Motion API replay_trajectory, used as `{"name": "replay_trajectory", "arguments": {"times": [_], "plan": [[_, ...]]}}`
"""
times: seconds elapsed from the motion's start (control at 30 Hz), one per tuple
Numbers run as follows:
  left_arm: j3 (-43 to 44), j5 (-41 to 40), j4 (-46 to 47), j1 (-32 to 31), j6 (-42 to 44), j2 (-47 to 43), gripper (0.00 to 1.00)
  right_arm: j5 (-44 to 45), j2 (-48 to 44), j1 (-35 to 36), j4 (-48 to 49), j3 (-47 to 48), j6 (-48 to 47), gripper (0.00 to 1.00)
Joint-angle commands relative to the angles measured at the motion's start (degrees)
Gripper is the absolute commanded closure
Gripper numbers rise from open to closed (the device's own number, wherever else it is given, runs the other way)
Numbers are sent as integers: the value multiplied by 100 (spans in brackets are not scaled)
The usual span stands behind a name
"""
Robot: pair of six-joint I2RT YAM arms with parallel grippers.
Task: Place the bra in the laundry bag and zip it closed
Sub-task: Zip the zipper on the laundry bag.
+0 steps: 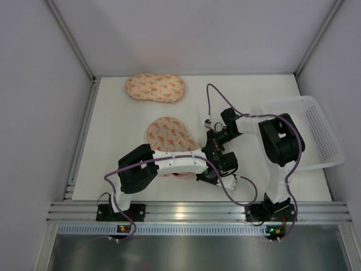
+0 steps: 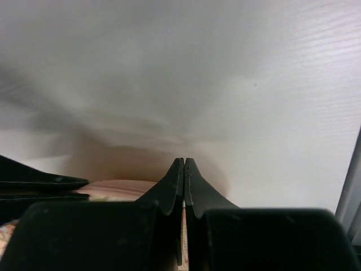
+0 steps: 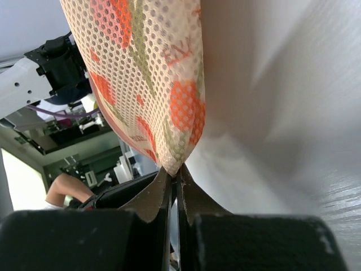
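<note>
Zipping step, apparently. The right hand (image 3: 176,169) clamps the laundry bag (image 3: 146,73) edge; the left hand (image 2: 184,164) is closed, hold unclear. Next: right hand opens and regrips.

**Bag nipped at its tip**

The bag (image 1: 167,133), peach with an orange-red print, lies mid-desk (image 1: 130,169), its middle hidden. Close up, its skin is a fine honeycomb mesh with orange and green blotches. It tapers to a point that is caught between the closed fingers of the right pincer (image 3: 176,169). A red strip edges one side.
</note>
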Motion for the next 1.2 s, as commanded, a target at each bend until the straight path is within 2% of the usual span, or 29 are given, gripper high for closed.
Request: {"name": "replay_trajectory", "arguments": {"times": [0.0, 0.17, 0.37, 0.47, 0.5, 0.53, 0.57, 0.6, 0.7, 0.87, 1.0, 1.17], "plan": [[-302, 529, -97, -123, -273, -516, 100, 170, 42, -132, 97, 488, -195, 100], [-795, 828, -97, -132, -361, -910, 100, 390, 280, -246, -210, 989, -424, 100], [-1427, 697, 52, -131, -335, -1105, 100, 645, 465, -299, -492, 1596, -609, 100], [-1368, 688, 202, -105, -317, -1053, 100, 768, 447, -299, -605, 1754, -644, 100], [-1289, 505, 228, -70, -317, -1009, 100, 760, 438, -299, -693, 1789, -679, 95], [-1201, 486, 272, -44, -335, -965, 100, 760, 395, -299, -763, 1807, -705, 85], [-1008, 459, 298, -26, -326, -886, 100, 742, 351, -316, -842, 1799, -749, 75], [-920, 433, 325, 26, -335, -833, 100, 725, 290, -325, -1026, 1729, -845, 60], [-585, 310, 439, 167, -326, -683, 100, 707, 8, -404, -1395, 1510, -1013, 42], [-111, 82, 711, 404, -414, -437, 100, 384, -335, -475, -1748, 982, -1373, 38], [39, 64, 878, 475, -397, -367, 100, -144, -344, -422, -1617, 613, -1242, 38], [189, 116, 940, 475, -379, -288, 100, -374, -124, -159, -1398, 603, -1101, 41]]}}
